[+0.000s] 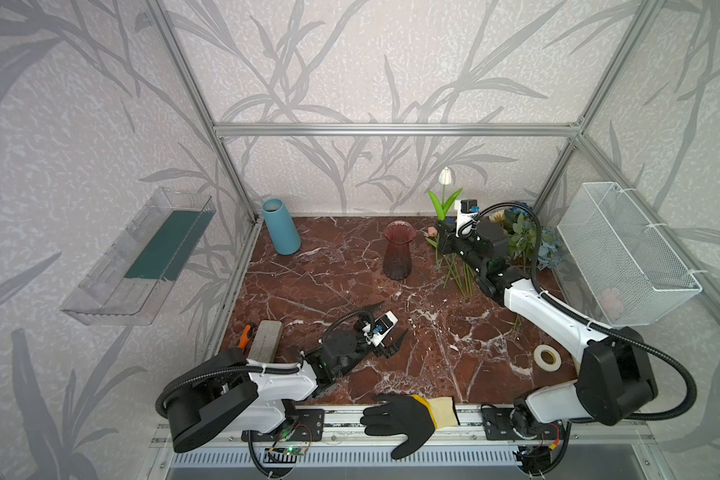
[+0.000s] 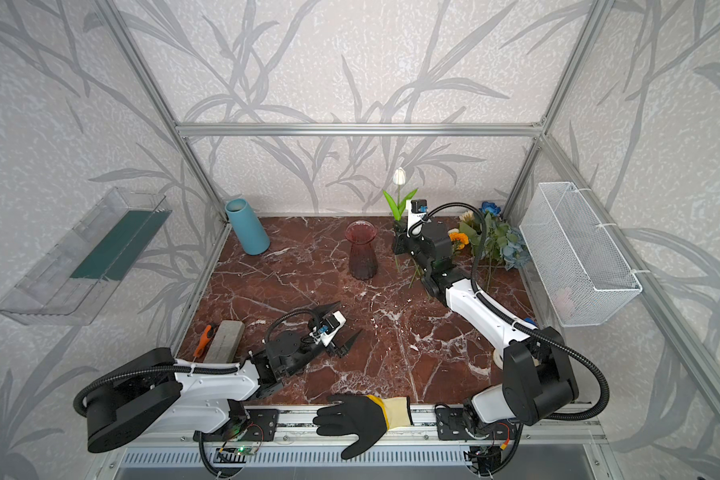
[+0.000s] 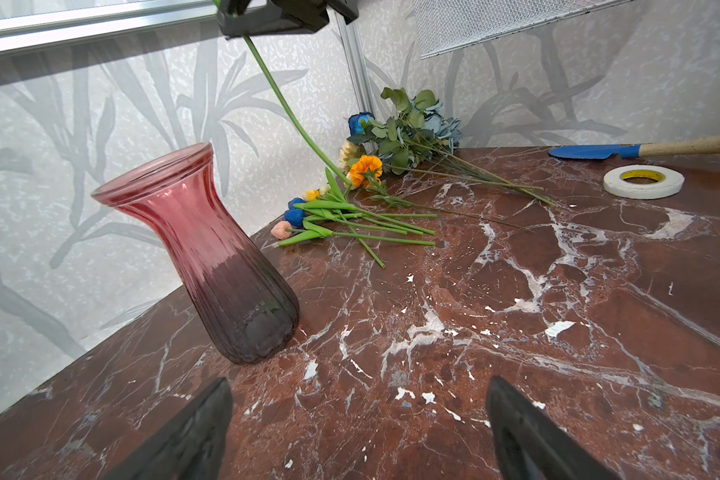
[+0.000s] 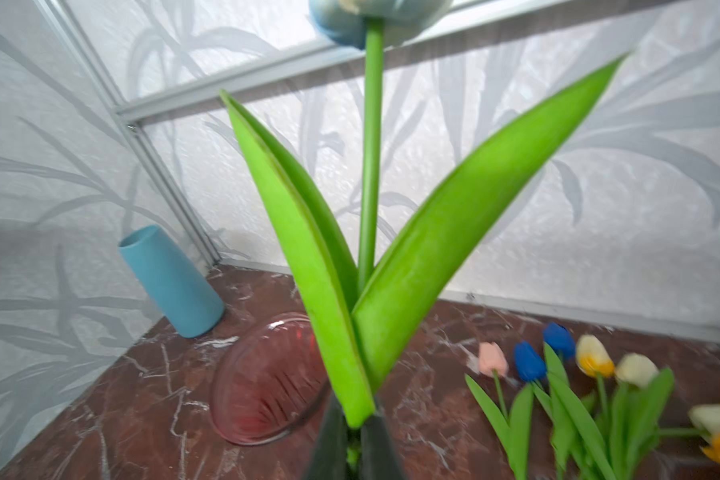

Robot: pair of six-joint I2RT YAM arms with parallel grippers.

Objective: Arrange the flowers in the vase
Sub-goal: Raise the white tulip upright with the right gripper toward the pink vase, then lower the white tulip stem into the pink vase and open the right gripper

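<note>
In both top views, your right tool (image 1: 444, 239) is pressed together on the stem of a white tulip (image 1: 445, 176). It holds the flower upright near the back wall, just beside the pink glass vase (image 1: 399, 249) but not over its mouth. The vase looks empty. The other flowers (image 2: 491, 243) lie in a heap on the worktop (image 1: 350, 299), beyond that arm. Your left tool (image 1: 393, 319) sits low near the front, spread wide and holding nothing. A blue vase (image 1: 280, 227) stands in the back left corner. The pink one seems the likelier target, though the task does not say which.

From the left wrist, the tulip's long stem (image 3: 283, 99) hangs in a curve below the right tool. Its lower end reaches down among the small tulips (image 3: 337, 216) lying on the worktop. If you carry it sideways at this height, that end could drag those flowers. It could also strike the vase's flared rim and tip the vase over. Nothing steadies the vase, because the left tool's fingers (image 3: 192, 436) stand well in front of it.

From the right wrist, two broad leaves (image 4: 391, 270) fill the view and hide part of the vase's mouth, so aiming by this camera will be poor. The grip sits right at the leaf bases. A thin, smooth stem could swivel or slip there, and the spread leaves could catch on the rim.
</note>
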